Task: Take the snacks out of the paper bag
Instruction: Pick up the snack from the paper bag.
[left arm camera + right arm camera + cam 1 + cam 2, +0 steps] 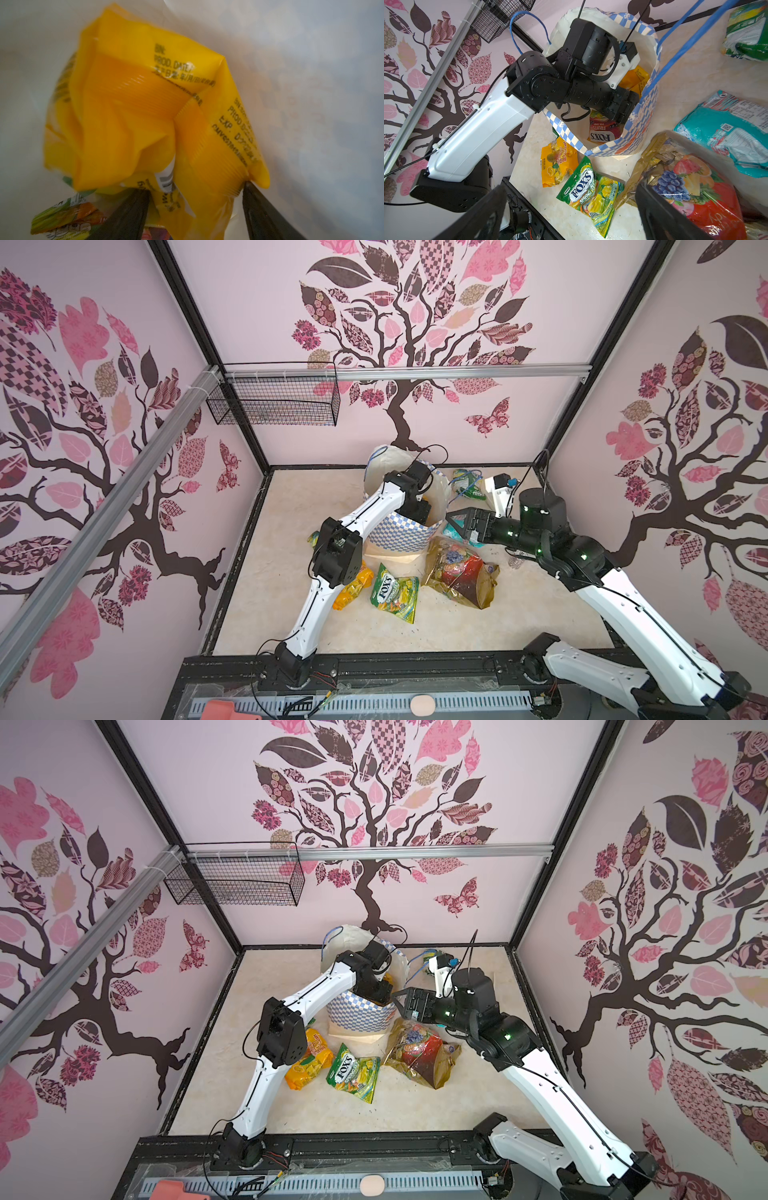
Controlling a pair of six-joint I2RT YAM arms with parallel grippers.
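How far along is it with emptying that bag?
At least five packets already lie on the table: orange, green, gold-and-red, teal, and another green at the back. The left jaws are down in the bag, spread around a yellow packet. That one and a red packet are still inside; more may be hidden.

A crumpled orange-yellow packet [133, 116] lies against the white inside of the paper bag [311, 83] — its crimped seam sits between the gripper [196, 187] fingers, which stand apart — with a green-and-orange packet [62, 218] beside it.
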